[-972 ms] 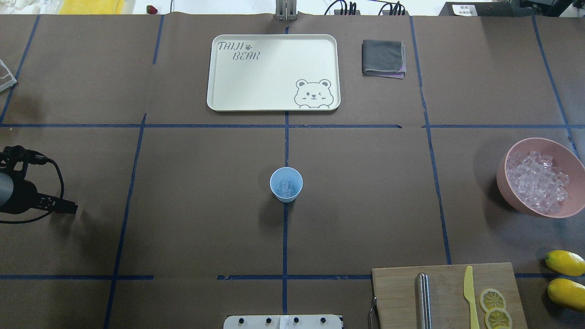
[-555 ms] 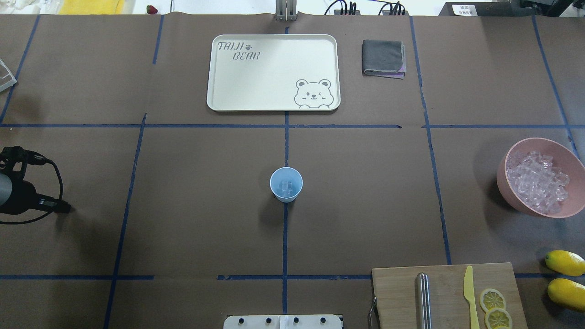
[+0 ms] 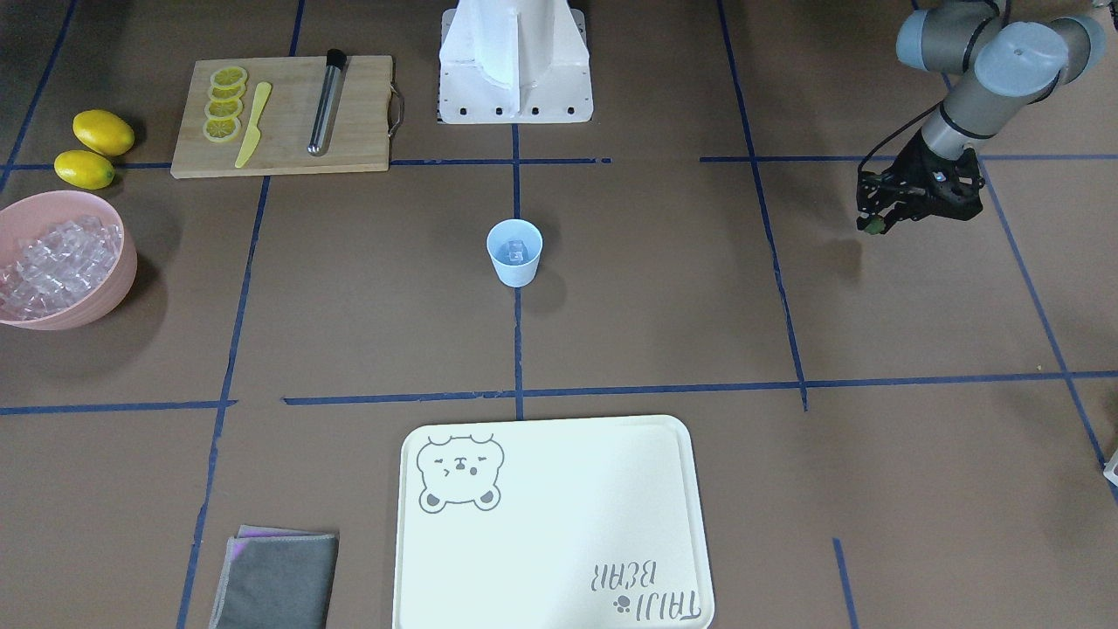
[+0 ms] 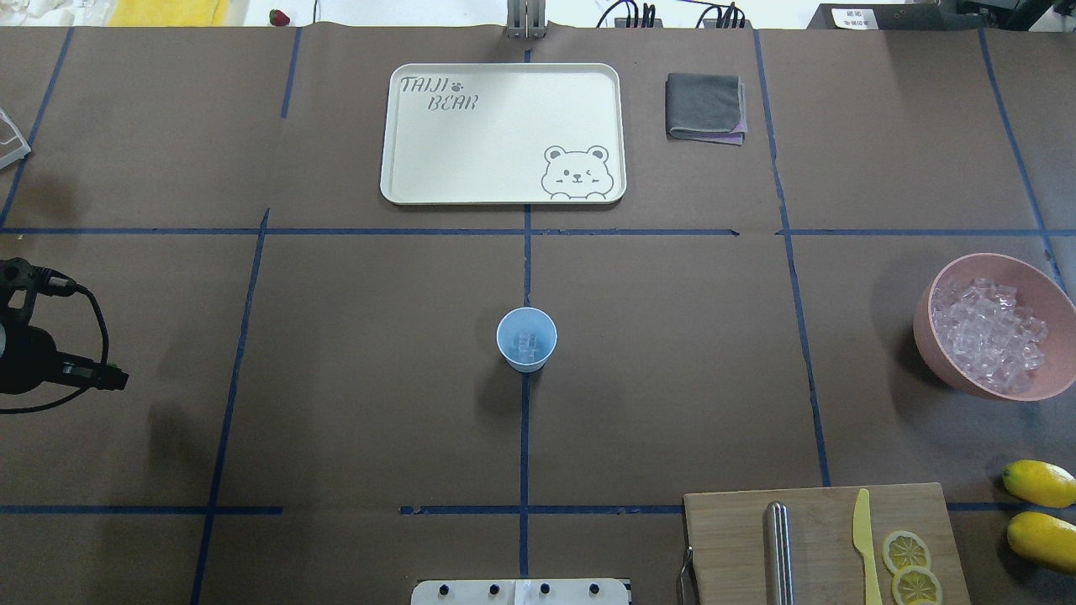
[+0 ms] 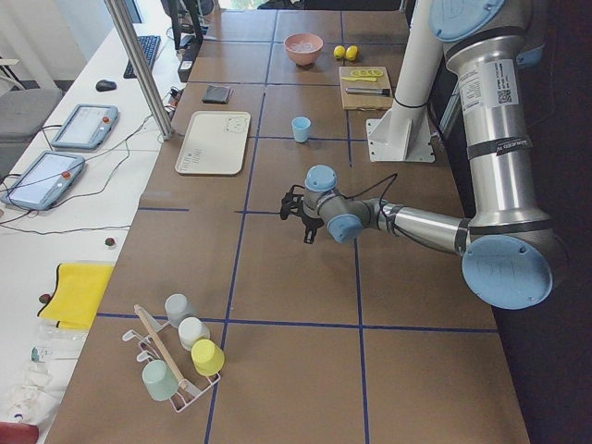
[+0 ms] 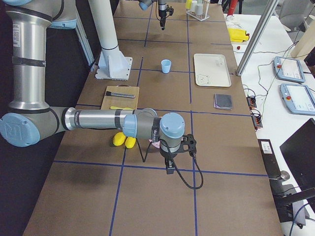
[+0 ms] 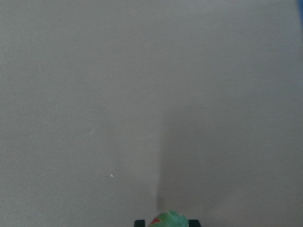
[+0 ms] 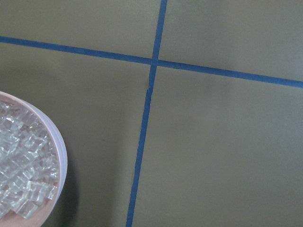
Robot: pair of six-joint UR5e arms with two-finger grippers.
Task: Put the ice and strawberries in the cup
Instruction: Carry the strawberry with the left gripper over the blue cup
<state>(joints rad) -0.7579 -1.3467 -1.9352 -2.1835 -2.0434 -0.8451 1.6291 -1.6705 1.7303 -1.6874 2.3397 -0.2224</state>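
1. Since a second ago, the left gripper (image 4: 116,378) had drawn back a little toward the table's (image 4: 336,378) left edge, while the cup and the other things lay as before.
2. That gripper was clenched on a small dark red strawberry with a green leafy top (image 7: 169,220), held over bare brown table near the left edge, well apart from the cup.
3. The small light blue tapered cup (image 4: 526,339) stood upright at the table's centre, on the blue tape line, with a few clear ice cubes (image 4: 528,342) inside.
4. More ice cubes filled the large pink bowl (image 4: 929,344) at the right edge.
5. The right gripper (image 6: 169,168) hung above the table beside that bowl. Only the side view showed it, so I could not tell whether it was released or clenched.
6. A cream rectangular tray with a bear drawing (image 4: 504,134) lay at the middle of the far edge, with a folded grey cloth (image 4: 704,107) just beside it.
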